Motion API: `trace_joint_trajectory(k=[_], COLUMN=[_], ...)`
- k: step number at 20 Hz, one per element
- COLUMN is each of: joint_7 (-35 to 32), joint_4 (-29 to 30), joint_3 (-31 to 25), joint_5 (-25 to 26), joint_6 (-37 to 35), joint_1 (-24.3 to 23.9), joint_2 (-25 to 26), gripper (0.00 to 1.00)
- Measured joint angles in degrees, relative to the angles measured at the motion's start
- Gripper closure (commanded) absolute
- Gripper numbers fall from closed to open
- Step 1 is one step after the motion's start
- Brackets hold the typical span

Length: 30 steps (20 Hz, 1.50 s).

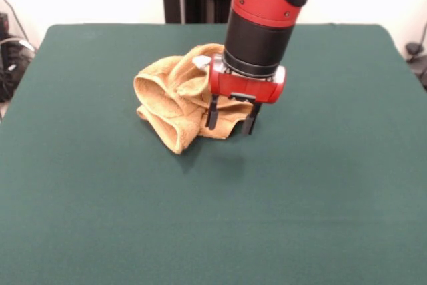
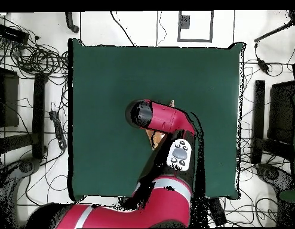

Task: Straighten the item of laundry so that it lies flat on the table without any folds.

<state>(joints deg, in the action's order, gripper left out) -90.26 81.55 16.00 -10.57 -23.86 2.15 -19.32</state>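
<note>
1. On the green desk (image 1: 320,191), in the front view, we see the towel (image 1: 175,98) bunched in a crumpled heap with deep folds, a little left of centre and toward the far side.
2. We see the pincer (image 1: 231,123) come down from above at the heap's right edge; its two dark fingers (image 1: 212,115) stand well apart, one against the cloth, the other just beside it, with nothing held between them.
3. From overhead, we find the red and black arm (image 2: 165,122) covering nearly all of the heap; only a small orange sliver of towel (image 2: 157,138) shows beside it, near the desk's (image 2: 108,77) middle.
</note>
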Motion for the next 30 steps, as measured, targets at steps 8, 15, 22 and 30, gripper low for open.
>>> trace_joint_trajectory(k=[8, 15, 22, 30], joint_7=[0.00, 0.00, 0.00, 0.00], joint_4=[0.00, 0.34, 1.73, 3.18], joint_3=[-0.01, -0.01, -0.01, -0.01], joint_5=[-0.01, 0.00, -0.01, -0.01], joint_6=[0.00, 0.00, 0.00, 0.00], joint_1=[0.83, 0.71, -0.02, -0.04], joint_2=[0.00, -0.01, -0.48, -1.41], gripper=[0.00, 0.00, 0.00, 0.00])
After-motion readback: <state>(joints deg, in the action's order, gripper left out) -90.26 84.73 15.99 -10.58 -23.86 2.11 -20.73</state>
